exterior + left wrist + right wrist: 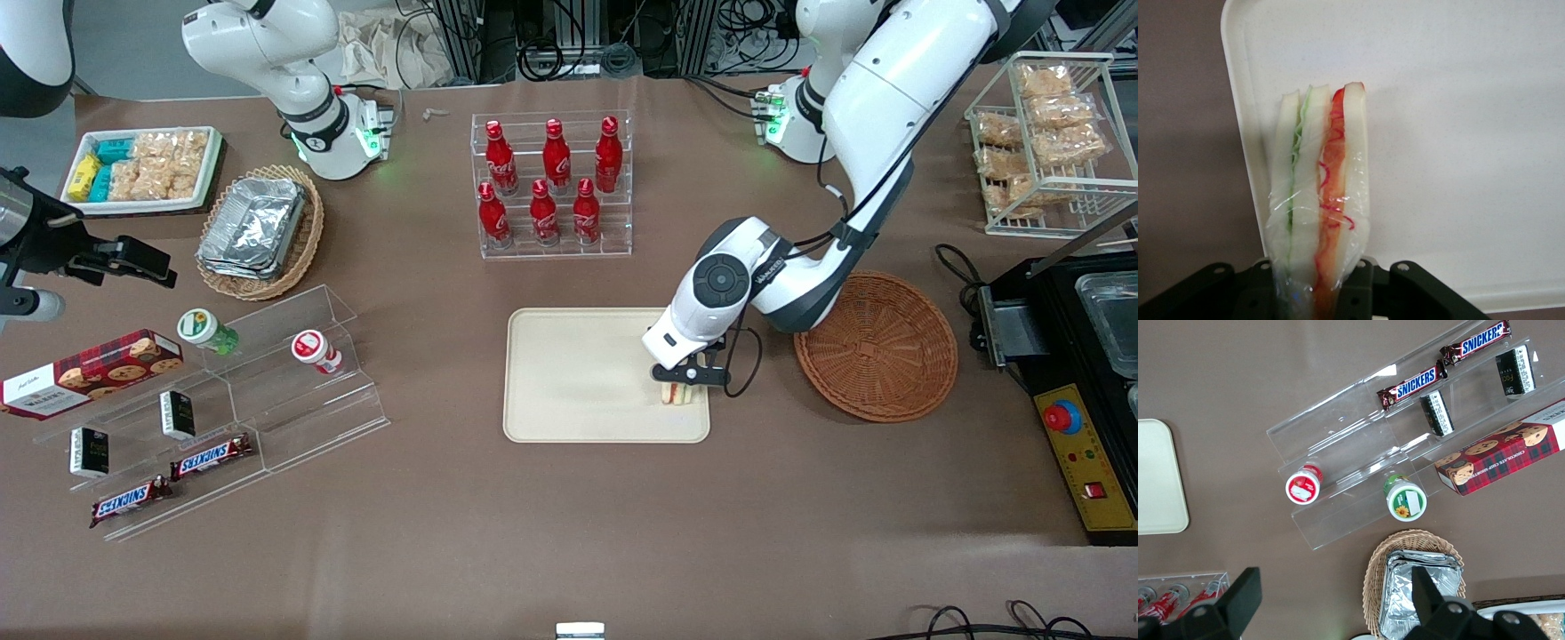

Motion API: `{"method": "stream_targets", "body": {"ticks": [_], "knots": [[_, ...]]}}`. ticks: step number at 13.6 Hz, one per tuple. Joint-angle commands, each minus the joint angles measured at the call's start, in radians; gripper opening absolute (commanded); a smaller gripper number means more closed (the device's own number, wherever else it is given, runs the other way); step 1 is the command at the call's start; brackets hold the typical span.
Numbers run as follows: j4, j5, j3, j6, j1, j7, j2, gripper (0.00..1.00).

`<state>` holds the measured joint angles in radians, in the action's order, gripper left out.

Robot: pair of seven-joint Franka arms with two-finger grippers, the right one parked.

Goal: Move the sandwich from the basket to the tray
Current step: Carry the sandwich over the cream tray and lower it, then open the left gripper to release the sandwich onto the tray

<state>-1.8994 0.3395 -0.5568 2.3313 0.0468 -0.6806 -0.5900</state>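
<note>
Gripper [684, 377] clamps the sandwich [676, 394] over the tray [578, 378], at its 4 o'clock corner. Basket [876, 358] sits at 3 o'clock of the tray, apart.

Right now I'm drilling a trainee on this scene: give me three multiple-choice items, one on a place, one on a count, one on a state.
1. Where is the sandwich?
A. In the basket
B. Over the tray's edge nearest the basket
C. On the bare table

2. How many red bottles stand in the clear rack?
A. Four
B. Six
C. Eight

3. What state is the hand in?
A. Shut on the sandwich
B. Open, holding nothing
C. Shut on a bottle

Key: 1 B, cream tray lies under it, the basket holds nothing; 2 B, three and three; 3 A, the wrist view shows the wedge held between the fingers.
</note>
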Motion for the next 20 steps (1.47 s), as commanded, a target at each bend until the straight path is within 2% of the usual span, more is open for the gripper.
{"method": "stream_targets", "body": {"ticks": [1,2,3,4,5,6,12,15,16,20], "knots": [[0.031,0.038,-0.008,0.003,-0.004,-0.030,-0.028,0.00],[0.033,0.064,-0.008,0.003,-0.005,-0.030,-0.039,0.12],[0.033,0.084,-0.008,0.003,-0.005,-0.031,-0.040,0.34],[0.034,0.087,-0.008,0.003,-0.005,-0.033,-0.048,0.67],[0.037,0.088,-0.008,0.003,-0.004,-0.033,-0.053,0.91],[0.037,0.088,-0.008,0.003,-0.004,-0.033,-0.054,1.00],[0.036,0.085,-0.008,0.002,-0.004,-0.037,-0.041,1.00],[0.017,0.062,-0.011,-0.032,-0.004,-0.097,0.098,1.00],[0.016,0.034,-0.014,-0.062,-0.007,-0.120,0.149,1.00],[0.023,-0.193,-0.006,-0.128,-0.013,-0.094,0.347,1.00]]}}
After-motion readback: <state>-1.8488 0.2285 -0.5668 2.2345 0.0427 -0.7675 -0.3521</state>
